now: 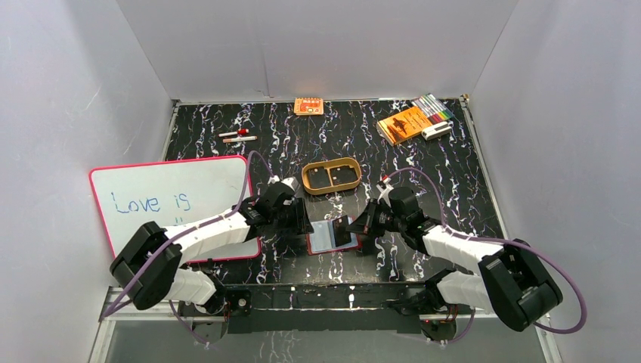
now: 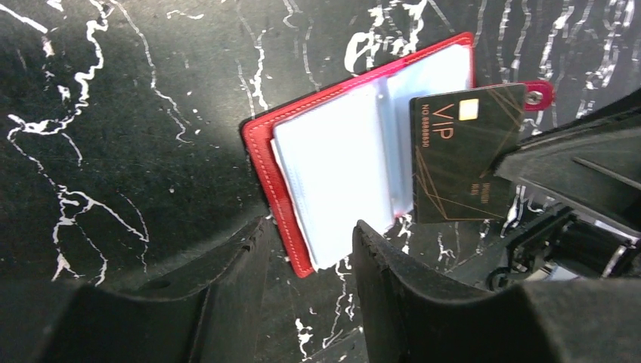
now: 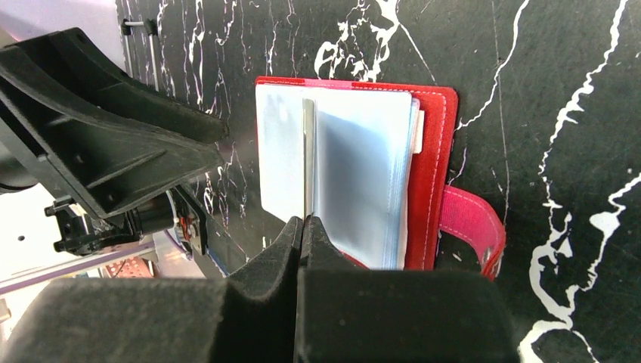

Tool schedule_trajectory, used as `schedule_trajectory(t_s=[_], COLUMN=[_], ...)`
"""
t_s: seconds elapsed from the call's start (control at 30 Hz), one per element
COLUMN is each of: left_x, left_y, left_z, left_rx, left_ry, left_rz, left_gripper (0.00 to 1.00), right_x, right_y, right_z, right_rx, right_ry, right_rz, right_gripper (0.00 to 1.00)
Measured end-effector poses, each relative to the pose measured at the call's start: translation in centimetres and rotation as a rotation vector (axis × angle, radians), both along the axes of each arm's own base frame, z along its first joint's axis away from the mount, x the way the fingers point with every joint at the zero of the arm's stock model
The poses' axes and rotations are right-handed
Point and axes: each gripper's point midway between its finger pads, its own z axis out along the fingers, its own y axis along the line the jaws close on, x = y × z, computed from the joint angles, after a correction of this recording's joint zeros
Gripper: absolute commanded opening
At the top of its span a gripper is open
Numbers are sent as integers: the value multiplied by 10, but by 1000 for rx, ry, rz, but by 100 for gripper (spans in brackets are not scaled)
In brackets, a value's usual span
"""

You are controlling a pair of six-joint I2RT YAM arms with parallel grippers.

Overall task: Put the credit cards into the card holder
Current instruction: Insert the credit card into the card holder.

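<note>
The red card holder [image 1: 317, 246] lies open on the black marbled table, its pale blue inner pockets facing up; it also shows in the left wrist view [image 2: 261, 159] and the right wrist view [image 3: 435, 151]. My right gripper [image 1: 361, 225] [image 3: 304, 221] is shut on a dark credit card marked VIP [image 2: 461, 155]. It holds the card over the holder's right-hand pocket, and the card is edge-on in its own view [image 3: 305, 151]. My left gripper [image 1: 298, 219] [image 2: 310, 234] is open, and its fingers straddle the holder's near corner. Two other credit cards are in the tan tray.
A tan oval tray [image 1: 331, 176] sits behind the holder. A whiteboard [image 1: 174, 200] lies at the left under my left arm. An orange booklet [image 1: 403, 123], a marker pack [image 1: 432, 107] and a white eraser [image 1: 437, 131] are at the back right. An orange packet [image 1: 308, 106] and pens [image 1: 238, 136] lie at the back.
</note>
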Motion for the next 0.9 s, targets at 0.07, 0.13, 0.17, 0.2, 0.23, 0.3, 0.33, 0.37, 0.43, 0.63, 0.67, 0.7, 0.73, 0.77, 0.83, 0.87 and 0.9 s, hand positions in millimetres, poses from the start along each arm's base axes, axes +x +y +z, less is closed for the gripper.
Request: schedule_trajectory(t_s=[0.07, 0.13, 0.17, 0.2, 0.23, 0.3, 0.33, 0.37, 0.43, 0.63, 0.67, 0.7, 0.73, 0.77, 0.83, 0.87, 0.9], left_x=[0, -2, -2, -2, -2, -2, -2, -2, -2, -3, -3, -3, -3, -3, -3, -3, -3], left_y=[3, 5, 6, 7, 7, 8, 9, 9, 10, 11, 11, 11, 11, 11, 11, 11, 11], left_z=[-7, -13, -15, -17, -18, -20, -21, -22, -25, -30, -30, -31, -31, -31, -31, -31, -31], left_rx=[23, 44, 50, 57, 61, 68, 72, 75, 83, 97, 97, 98, 97, 97, 98, 98, 97], left_ry=[14, 28, 32, 34, 36, 39, 41, 42, 49, 62, 62, 63, 64, 64, 65, 65, 65], left_rz=[6, 10, 11, 13, 14, 16, 18, 19, 20, 21, 21, 21, 22, 22, 23, 23, 23], left_gripper=[41, 40, 39, 39, 39, 38, 38, 38, 37, 36, 36, 36, 35, 35, 35, 35, 35], right_x=[1, 1, 1, 2, 2, 3, 3, 4, 6, 7, 6, 5, 3, 2, 1, 1, 1], right_y=[1, 1, 1, 2, 3, 4, 5, 5, 7, 10, 10, 10, 9, 9, 9, 10, 10], right_z=[-2, -6, -7, -8, -9, -10, -10, -10, -9, -8, -9, -12, -14, -16, -18, -18, -18], right_rx=[3, 3, 5, 5, 7, 11, 15, 18, 26, 46, 47, 45, 42, 40, 40, 42, 45], right_ry=[5, 11, 13, 19, 23, 24, 24, 21, 14, 0, 3, 11, 18, 25, 31, 33, 32], right_rz=[-4, -6, -7, -8, -8, -9, -8, -8, -6, 3, 5, 7, 9, 11, 13, 13, 14], right_gripper=[0, 0, 0, 0, 0, 0, 0, 0, 0, 0, 0, 0, 0, 0, 0, 0, 0])
